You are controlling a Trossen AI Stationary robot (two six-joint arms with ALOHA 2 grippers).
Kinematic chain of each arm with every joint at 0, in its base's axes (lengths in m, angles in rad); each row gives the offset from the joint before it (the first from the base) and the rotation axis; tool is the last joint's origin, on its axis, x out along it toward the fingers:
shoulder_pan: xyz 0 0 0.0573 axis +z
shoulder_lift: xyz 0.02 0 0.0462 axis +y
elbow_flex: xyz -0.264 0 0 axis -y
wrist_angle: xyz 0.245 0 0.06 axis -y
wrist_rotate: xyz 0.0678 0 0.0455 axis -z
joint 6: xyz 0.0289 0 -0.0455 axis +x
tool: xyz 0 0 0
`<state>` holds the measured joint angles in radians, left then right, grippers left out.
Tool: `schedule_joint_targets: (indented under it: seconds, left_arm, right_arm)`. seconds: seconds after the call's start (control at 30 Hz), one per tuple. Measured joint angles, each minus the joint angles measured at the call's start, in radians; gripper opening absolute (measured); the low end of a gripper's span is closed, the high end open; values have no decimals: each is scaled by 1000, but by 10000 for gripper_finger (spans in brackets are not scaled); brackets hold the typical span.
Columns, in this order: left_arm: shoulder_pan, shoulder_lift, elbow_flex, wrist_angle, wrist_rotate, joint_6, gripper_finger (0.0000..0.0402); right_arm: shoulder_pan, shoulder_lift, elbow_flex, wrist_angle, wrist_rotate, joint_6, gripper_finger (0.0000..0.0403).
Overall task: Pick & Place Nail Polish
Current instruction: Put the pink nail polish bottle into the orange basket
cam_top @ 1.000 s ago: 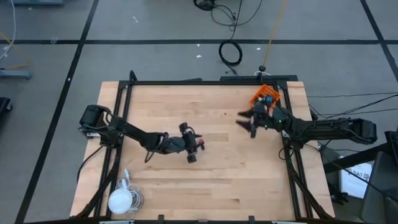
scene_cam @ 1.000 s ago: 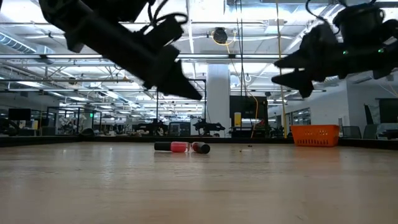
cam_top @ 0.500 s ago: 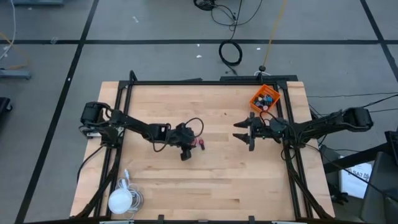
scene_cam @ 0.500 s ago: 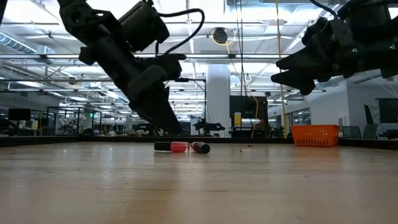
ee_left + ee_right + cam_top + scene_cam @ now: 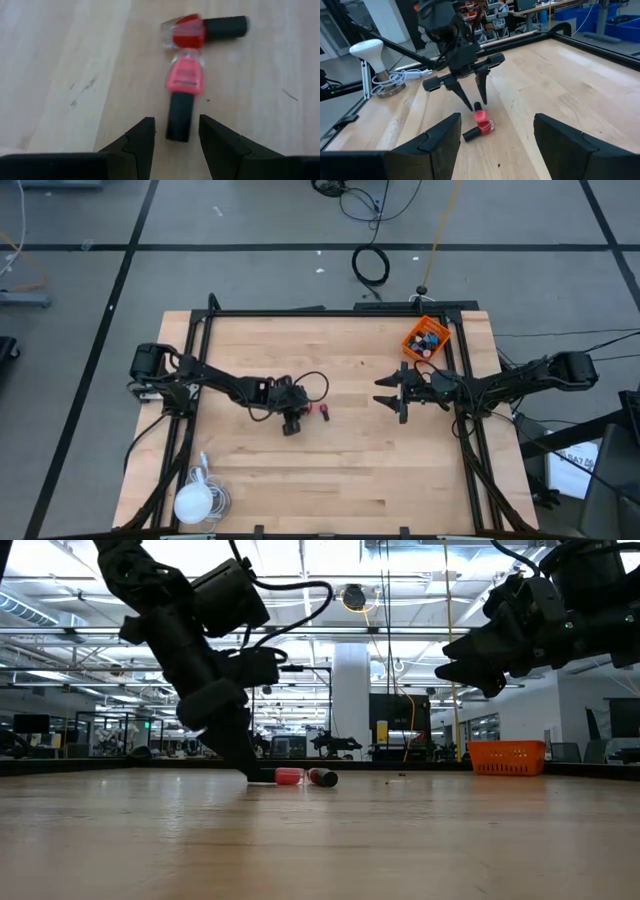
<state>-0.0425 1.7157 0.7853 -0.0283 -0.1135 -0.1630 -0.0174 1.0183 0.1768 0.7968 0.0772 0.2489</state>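
Table: a pale wooden table (image 5: 340, 470) inside a black frame, with both arms reaching in toward its middle.
Bin: an orange bin (image 5: 426, 337) sits at the table's far right corner, with several small dark-capped bottles inside it; it is well apart from the two bottles on the wood.
Lamp: a white lamp (image 5: 193, 502) with a coiled white cable lies near the front left corner, clear of both arms.
Around the bottles: bare wood on all sides; nothing stands between the bottles and either gripper.
Pink bottle: the pink nail polish (image 5: 186, 80) lies on its side near the table's middle, its black cap pointing toward the left gripper.
Red bottle: the red nail polish (image 5: 186, 33) lies on its side too, crosswise to the pink one, its glass touching or all but touching the pink bottle's base; its black cap points away to one side.
Left gripper: the left gripper (image 5: 176, 134) is low at the table, fingers partly apart, one on each side of the pink bottle's cap end; whether they touch it I cannot tell, and nothing is lifted.
Right gripper: the right gripper (image 5: 388, 392) hangs above the table between the bottles and the bin, fingers wide apart and holding nothing.
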Motion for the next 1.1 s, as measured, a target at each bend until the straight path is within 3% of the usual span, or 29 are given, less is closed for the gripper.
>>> schedule_joint_targets:
  seconds: [0.4, 1.1]
  left_arm:
    - [-14, 39, 1, 52, -25, 129, 150]
    - [-14, 77, 2, 59, -10, 102, 149]
  right_arm:
    - [0, 0, 0, 0, 0, 0, 231]
    - [0, 0, 1, -1, 0, 4, 230]
